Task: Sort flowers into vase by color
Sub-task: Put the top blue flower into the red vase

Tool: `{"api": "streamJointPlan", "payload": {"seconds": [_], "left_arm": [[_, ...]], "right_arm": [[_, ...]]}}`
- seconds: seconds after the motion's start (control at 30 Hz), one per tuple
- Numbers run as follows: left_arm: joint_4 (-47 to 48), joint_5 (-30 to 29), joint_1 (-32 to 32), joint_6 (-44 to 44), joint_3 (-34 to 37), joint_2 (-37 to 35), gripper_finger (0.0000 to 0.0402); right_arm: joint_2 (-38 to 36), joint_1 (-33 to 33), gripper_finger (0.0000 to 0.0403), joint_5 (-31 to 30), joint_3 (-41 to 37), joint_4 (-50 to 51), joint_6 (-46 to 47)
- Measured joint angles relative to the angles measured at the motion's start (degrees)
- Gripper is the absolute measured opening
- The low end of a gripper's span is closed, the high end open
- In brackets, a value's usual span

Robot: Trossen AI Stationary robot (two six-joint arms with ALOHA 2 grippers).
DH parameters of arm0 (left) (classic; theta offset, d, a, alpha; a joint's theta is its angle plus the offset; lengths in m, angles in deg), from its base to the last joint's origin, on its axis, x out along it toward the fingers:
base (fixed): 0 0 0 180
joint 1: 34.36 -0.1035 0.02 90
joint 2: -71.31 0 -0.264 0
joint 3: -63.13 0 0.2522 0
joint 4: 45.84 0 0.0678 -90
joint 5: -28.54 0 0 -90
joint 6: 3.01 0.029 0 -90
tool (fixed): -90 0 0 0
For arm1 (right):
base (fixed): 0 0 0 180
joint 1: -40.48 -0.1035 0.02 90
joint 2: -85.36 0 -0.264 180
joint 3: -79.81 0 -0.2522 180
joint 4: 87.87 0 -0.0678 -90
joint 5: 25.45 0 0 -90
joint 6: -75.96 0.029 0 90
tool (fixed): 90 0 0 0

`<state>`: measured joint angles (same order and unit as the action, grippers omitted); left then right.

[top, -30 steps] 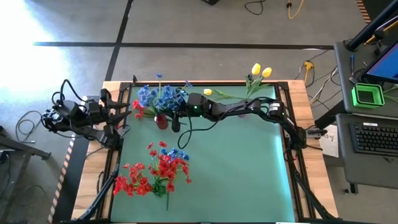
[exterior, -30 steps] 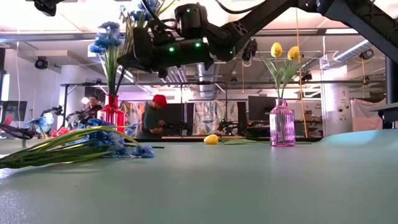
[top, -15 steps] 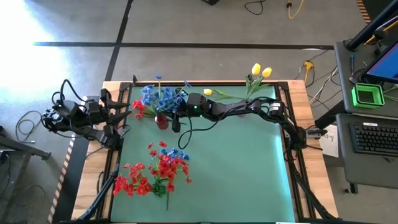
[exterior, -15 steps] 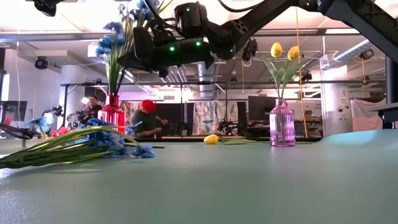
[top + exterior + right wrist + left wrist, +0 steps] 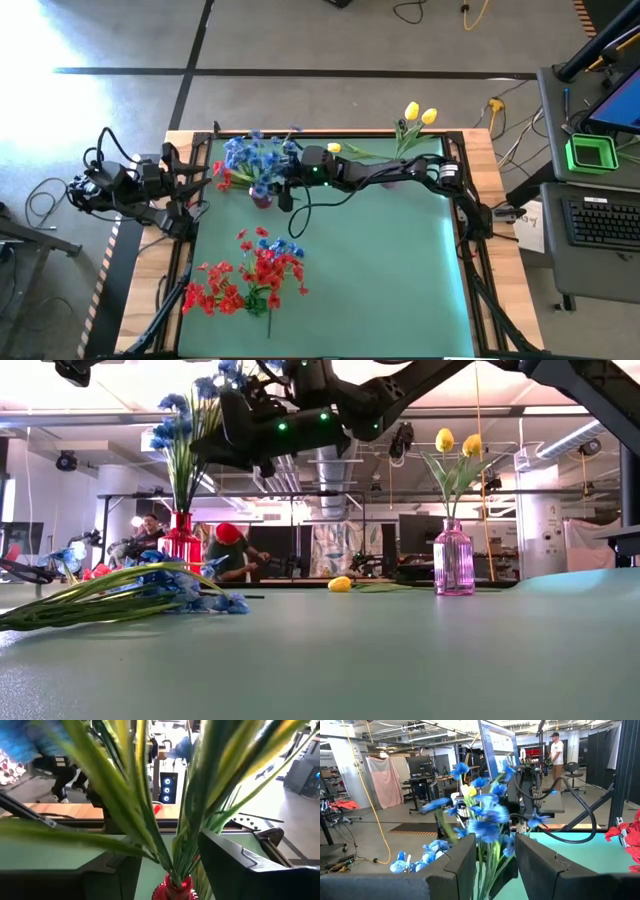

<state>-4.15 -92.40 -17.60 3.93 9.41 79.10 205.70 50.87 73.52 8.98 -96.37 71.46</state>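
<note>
Blue flowers [image 5: 262, 157] stand with their stems in a red vase [image 5: 182, 540] at the table's far left. My right gripper [image 5: 170, 865] is level beside them and open. The green stems [image 5: 172, 840] rise between its fingers just above the vase neck [image 5: 175, 887], and I see no touch. Two yellow flowers [image 5: 455, 442] stand in a pink vase [image 5: 453, 560] at the far right. One yellow flower [image 5: 333, 148] lies flat near the far edge. Red flowers with a few blue ones [image 5: 255, 275] lie at the near left. My left gripper [image 5: 200, 185] waits open at the table's left edge.
The right arm [image 5: 400, 172] stretches across the far part of the table and covers the pink vase from above. Black frame rails [image 5: 185, 250] run along the table's sides. People show in the room beyond the far edge [image 5: 235, 555]. Bare green mat [image 5: 390, 270] lies at the near right.
The blue flower heads have swayed and spread wider over the red vase, some now leaning toward the right arm. The vase has stayed where it was.
</note>
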Motion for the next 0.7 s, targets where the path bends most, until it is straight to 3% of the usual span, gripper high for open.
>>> {"api": "streamJointPlan", "payload": {"seconds": [0.3,0.7], "left_arm": [[0.02,-0.02,0.01,0.00,0.00,0.00,0.0123],[0.02,-0.02,0.00,0.02,0.00,0.00,0.0123]], "right_arm": [[-3.20,-0.39,0.0178,0.00,-0.04,4.03,0.40],[-2.43,-0.24,0.0024,-0.18,-0.04,2.17,0.39]]}}
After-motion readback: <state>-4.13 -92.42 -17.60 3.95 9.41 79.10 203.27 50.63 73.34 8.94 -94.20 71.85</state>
